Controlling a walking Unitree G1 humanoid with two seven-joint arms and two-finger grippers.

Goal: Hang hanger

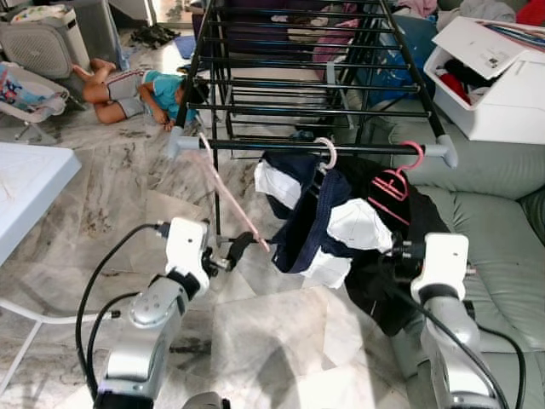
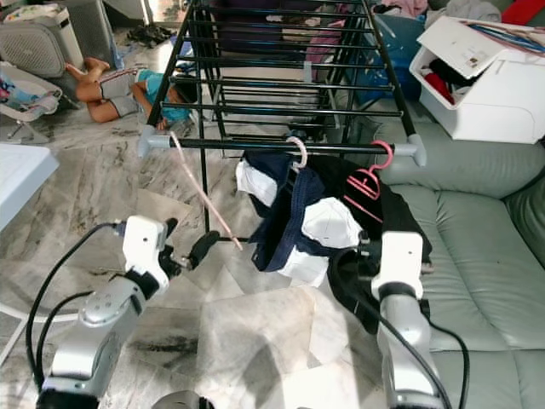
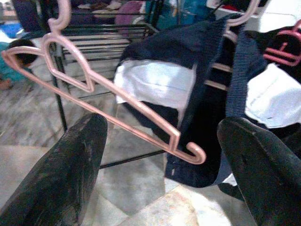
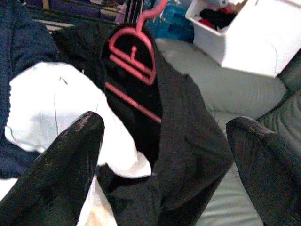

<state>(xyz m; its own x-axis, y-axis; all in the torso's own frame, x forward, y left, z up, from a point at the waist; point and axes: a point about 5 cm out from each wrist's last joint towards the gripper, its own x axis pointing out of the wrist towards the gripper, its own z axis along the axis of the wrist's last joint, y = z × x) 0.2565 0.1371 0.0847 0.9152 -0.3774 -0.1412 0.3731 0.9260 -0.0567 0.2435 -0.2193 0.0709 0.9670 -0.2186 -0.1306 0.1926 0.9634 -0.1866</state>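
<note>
The pale pink hanger (image 1: 228,194) already hooks the front rail (image 1: 366,148) of the drying rack (image 1: 289,77), at about 12 o'clock from the left hand (image 1: 242,245). Its long axis slants from the hook down toward that hand. Both hands, the right hand (image 4: 160,160) too, are spread and grasp nothing; the hanging looks done

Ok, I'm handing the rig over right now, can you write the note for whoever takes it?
Left gripper: open, by the low end of the empty pink hanger, not gripping it.
Right gripper: open, facing the black garment on the red hanger.
Done: the pink hanger's hook sits on the drying rack's front bar, near its left end, hanging tilted; the navy garment and the black one hang there too.
Left: check that the pink hanger has settled, then back both arms away.
</note>
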